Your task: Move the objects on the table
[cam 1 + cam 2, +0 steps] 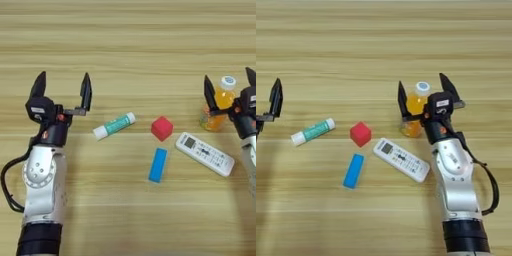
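We see five small things gathered loosely in the middle of the table (125, 40), none stacked and none touching, which reads as a layout meant to leave each one room for a grasp. The green-and-white tube (114, 125) lies slanted left of centre. The small red cube (162, 128) sits just right of it. The flat blue block (158, 164) lies below the cube, and the white remote control (204, 153) lies slanted toward the lower right.

The orange juice bottle (416, 109) stands upright in the right part of the frame, above the remote. Our right gripper (425, 95) stands around it with its two black fingers spread wide, one on each side of the bottle near the cap and shoulder. We judge that neither finger presses the bottle yet, so it stands on its own, framed for a grasp from the near side.

Our left gripper (62, 90) hangs at the left of the frame, left of the tube and apart from it. Its fingers are spread just as wide, point up the frame and hold nothing.
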{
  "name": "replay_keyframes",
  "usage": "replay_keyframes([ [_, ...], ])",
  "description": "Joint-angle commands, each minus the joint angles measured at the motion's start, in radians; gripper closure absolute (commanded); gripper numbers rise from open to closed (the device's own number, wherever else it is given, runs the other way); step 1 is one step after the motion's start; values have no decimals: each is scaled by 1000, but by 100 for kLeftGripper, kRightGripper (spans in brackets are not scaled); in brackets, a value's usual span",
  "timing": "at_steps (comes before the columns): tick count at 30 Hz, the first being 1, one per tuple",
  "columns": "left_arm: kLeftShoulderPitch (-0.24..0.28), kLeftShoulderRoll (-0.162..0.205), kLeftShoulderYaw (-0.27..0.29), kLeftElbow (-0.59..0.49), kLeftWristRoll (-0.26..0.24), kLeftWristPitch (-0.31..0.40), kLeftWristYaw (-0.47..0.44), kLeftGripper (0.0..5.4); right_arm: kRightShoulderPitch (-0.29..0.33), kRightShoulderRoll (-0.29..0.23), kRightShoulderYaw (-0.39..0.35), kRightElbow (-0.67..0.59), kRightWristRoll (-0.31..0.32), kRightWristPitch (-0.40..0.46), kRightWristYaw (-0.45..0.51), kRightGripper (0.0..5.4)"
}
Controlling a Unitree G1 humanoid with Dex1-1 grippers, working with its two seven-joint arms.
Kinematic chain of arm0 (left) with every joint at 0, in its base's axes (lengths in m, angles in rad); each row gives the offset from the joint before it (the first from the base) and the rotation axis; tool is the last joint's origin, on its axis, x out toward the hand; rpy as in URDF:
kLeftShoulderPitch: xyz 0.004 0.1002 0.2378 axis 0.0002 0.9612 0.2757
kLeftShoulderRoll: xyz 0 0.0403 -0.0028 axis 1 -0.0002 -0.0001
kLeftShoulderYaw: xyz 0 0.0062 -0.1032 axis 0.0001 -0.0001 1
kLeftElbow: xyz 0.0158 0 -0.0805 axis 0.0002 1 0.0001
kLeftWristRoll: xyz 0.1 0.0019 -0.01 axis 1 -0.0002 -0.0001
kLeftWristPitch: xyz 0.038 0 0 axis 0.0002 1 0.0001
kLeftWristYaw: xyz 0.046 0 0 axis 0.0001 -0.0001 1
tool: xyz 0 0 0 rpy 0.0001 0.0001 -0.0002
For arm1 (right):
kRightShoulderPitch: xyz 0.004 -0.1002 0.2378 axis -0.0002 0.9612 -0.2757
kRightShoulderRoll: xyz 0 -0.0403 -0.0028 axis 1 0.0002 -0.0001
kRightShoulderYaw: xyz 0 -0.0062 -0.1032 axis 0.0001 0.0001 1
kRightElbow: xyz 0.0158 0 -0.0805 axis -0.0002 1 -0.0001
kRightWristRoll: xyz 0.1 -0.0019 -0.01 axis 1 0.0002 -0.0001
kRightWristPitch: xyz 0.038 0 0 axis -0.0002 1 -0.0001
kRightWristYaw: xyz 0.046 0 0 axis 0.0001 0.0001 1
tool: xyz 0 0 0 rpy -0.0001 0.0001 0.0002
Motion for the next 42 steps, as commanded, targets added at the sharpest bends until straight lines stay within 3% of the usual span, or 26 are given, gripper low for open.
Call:
replay_keyframes([
  [1,-17,11,6,15,2,-11,-7,0,-42,8,6,30,23,105,1,3],
  [4,-17,6,6,8,-2,-16,-9,0,-71,18,-7,87,39,191,-18,28],
  [8,-17,5,13,7,-8,-22,-7,0,-93,10,-1,121,28,236,-15,64],
  [19,-31,5,28,61,-10,13,4,0,-95,4,7,102,17,235,-4,178],
  [27,-16,2,16,41,21,52,30,0,-74,-4,13,38,7,224,-4,180],
  [34,-14,14,-10,28,63,113,43,0,-112,-7,12,22,8,219,-4,180],
  [42,-76,33,-17,115,73,154,32,0,-187,-19,9,-13,44,232,31,180],
])
